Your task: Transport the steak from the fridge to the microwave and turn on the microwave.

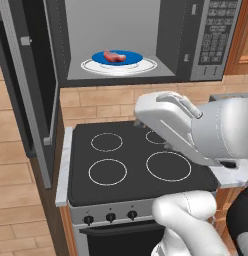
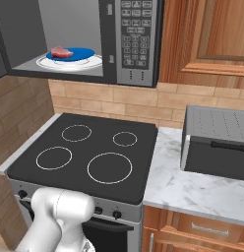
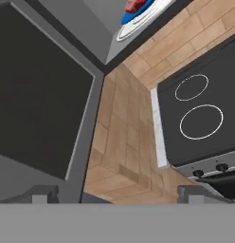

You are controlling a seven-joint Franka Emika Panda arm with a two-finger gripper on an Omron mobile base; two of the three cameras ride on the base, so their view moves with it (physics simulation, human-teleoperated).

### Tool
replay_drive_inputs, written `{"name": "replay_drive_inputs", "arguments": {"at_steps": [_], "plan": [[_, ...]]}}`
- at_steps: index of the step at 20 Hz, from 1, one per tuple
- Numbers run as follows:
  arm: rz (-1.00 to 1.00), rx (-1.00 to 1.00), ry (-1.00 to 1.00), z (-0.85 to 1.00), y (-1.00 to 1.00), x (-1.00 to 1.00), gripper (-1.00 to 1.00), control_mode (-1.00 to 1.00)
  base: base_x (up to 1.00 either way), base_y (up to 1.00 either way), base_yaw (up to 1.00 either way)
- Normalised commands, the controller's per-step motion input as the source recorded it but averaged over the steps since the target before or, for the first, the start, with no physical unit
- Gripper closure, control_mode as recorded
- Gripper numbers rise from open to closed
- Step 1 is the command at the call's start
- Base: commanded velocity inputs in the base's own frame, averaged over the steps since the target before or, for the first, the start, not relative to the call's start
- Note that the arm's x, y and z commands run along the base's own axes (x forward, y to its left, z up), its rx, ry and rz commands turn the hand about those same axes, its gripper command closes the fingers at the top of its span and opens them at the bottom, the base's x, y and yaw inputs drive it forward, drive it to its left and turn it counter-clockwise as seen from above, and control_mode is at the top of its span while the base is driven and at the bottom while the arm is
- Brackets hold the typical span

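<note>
The microwave (image 1: 218,35) (image 2: 136,39) hangs above the stove with its door (image 1: 31,90) (image 3: 39,95) swung wide open to the left. Inside it the steak (image 1: 115,56) (image 2: 61,51) (image 3: 135,4), a small red-pink slab, lies on a blue plate (image 1: 133,57) (image 2: 82,53) on the glass turntable. My gripper (image 3: 119,194) is open with nothing between its fingertips. It is below and outside the microwave, facing the open door's dark glass and the brick wall. The fridge is out of view.
A black four-ring stove (image 1: 141,160) (image 2: 89,147) with front knobs sits under the microwave. To its right are a marble counter (image 2: 193,192), a grey toaster oven (image 2: 217,142) and a wooden cabinet (image 2: 207,39). My white arm (image 1: 196,125) hangs over the stove's right side.
</note>
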Motion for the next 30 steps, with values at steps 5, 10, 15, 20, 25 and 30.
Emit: {"name": "replay_drive_inputs", "arguments": {"at_steps": [5,10,15,20,25,30], "plan": [[-0.07,0.18,0.05,0.02,0.27,-0.05,-1.0,-1.0,0.0,0.0,0.0],[-0.08,0.2,0.06,0.0,0.31,-0.13,-1.0,-1.0,0.0,0.0,0.0],[-0.05,0.19,0.09,0.0,0.37,-0.09,-1.0,-1.0,0.0,0.0,0.0],[-0.02,0.18,0.04,0.0,0.41,-0.06,-1.0,-1.0,0.0,0.0,0.0],[0.0,0.16,0.0,0.0,0.42,-0.05,-1.0,-1.0,0.0,0.0,0.0],[0.0,0.14,0.0,0.0,0.27,-0.21,-1.0,-1.0,0.0,0.0,0.0]]}}
